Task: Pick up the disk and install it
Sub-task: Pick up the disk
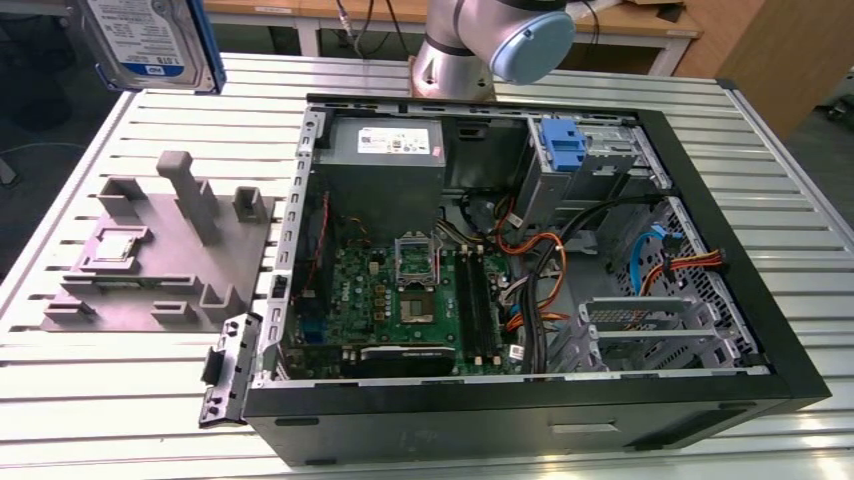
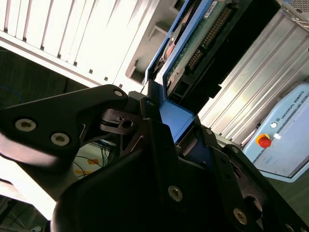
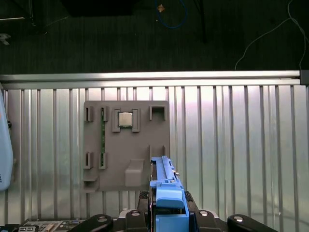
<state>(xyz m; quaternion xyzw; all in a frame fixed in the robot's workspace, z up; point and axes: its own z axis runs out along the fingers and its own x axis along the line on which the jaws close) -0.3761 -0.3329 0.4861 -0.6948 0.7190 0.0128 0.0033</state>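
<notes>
The tool (image 2: 176,123) grips the disk (image 1: 144,40) by its blue end; carry it level to the open case (image 1: 787,340), avoiding cables (image 1: 541,270).

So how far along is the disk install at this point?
Pickup looks done: the gripper is shut on the disk, which hangs in the air over the slatted table. In hand: carrying it. Left: the install itself, as the disk is not yet inside the open computer case.

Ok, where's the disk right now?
In the exterior view the disk is at the top left, raised above the grey fixture plate and outside the computer case; the second wrist view shows the gripper clamped on it.
</notes>
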